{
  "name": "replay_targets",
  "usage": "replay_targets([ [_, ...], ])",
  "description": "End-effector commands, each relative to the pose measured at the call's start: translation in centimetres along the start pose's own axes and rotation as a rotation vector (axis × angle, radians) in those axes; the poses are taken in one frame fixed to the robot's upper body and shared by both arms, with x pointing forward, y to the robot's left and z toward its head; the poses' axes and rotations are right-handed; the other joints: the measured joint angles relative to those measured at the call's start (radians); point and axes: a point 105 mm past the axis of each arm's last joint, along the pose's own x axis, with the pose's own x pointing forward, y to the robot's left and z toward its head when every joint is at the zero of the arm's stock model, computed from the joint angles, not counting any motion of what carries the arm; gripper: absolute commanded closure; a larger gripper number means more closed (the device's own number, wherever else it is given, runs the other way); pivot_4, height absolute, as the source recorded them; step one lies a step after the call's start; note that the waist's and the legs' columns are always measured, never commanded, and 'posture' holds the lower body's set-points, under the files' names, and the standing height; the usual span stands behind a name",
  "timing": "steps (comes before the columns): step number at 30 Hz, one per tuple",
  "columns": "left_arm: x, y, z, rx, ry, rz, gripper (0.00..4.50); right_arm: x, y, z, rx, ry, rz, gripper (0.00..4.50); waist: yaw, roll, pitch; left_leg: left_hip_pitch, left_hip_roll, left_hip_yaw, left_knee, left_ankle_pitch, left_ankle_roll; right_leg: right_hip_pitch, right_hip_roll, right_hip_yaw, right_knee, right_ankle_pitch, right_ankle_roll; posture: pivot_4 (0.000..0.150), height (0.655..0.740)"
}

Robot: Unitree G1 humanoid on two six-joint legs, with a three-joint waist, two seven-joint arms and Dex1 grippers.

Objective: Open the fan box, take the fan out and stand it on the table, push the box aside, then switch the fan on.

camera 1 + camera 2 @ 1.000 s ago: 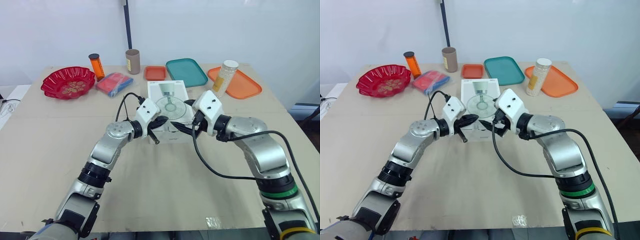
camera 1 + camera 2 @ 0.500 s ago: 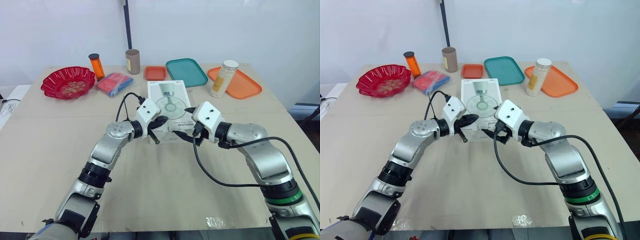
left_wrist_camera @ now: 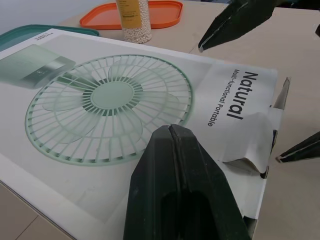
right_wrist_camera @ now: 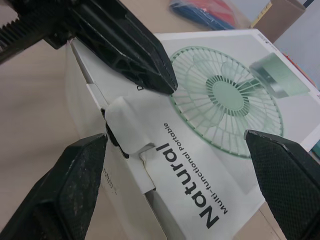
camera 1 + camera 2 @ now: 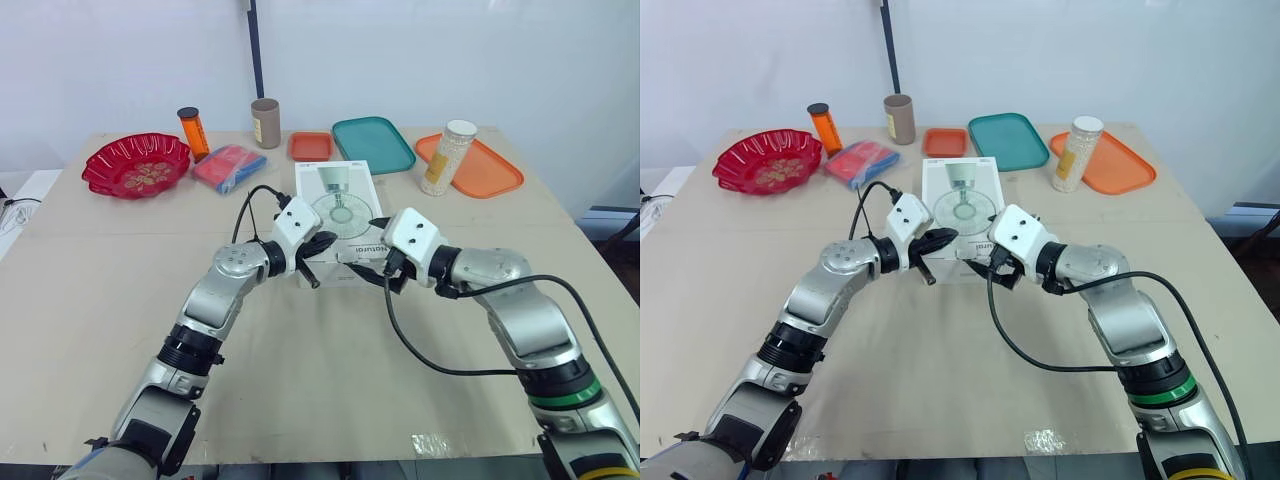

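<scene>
Although both arms are at the fan box (image 5: 338, 215), the job looks barely begun to me; the box lies flat on the table (image 5: 350, 380), printed face up, its near end flap not yet swung out, with just a white paper tab (image 4: 127, 125) curling up at that end and a dark gap beneath it; the fan is presumably inside, so lifting it out, standing it up, pushing the box aside and switching on are all left, as I judge it; the left gripper (image 3: 175, 165) has its two black fingers pressed together on nothing, tips over the box's top face close to the tab, touching or not I cannot tell; the right gripper (image 5: 372, 252) is spread wide, one finger over the top face and the other down by the near end, straddling that corner without pinching anything; the box is smooth, glossy white card, a flat slab with crisp edges, printed with a pale green round-grilled fan; the fingers are matte black wedges with ribbed inner faces; beyond the box sit a teal tray (image 5: 372, 143) and a glossy, scalloped red bowl (image 5: 136, 165).
</scene>
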Motion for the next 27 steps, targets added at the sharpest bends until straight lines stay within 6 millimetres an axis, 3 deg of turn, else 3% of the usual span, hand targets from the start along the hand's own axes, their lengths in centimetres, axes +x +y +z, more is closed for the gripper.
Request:
replay_targets([
  [1, 0.1, -0.4, -0.6, -0.004, 0.015, -0.011, 4.47, -0.1, -0.6, 1.0, -0.035, -0.034, -0.025, 0.0, 0.0, 0.0, 0.0, 0.0, 0.0, 0.0, 0.0, 0.0, 0.0, 0.0, 0.0, 0.0, 0.0, 0.0, 0.0, 0.15, 0.74],
  [20, 0.3, -0.7, -0.4, 0.003, 0.004, -0.026, 4.47, -0.8, -2.1, 2.9, 0.005, -0.092, -0.067, 0.0, 0.0, 0.0, 0.0, 0.0, 0.0, 0.0, 0.0, 0.0, 0.0, 0.0, 0.0, 0.0, 0.0, 0.0, 0.0, 0.15, 0.74],
  [27, 0.1, -0.6, -0.5, 0.004, 0.009, -0.022, 4.47, -3.7, -1.8, 0.1, 0.054, -0.036, -0.076, 0.0, 0.004, 0.0, 0.0, -0.002, -0.001, -0.001, 0.001, 0.0, 0.0, 0.0, 0.0, 0.0, -0.001, 0.0, 0.0, 0.15, 0.74],
])
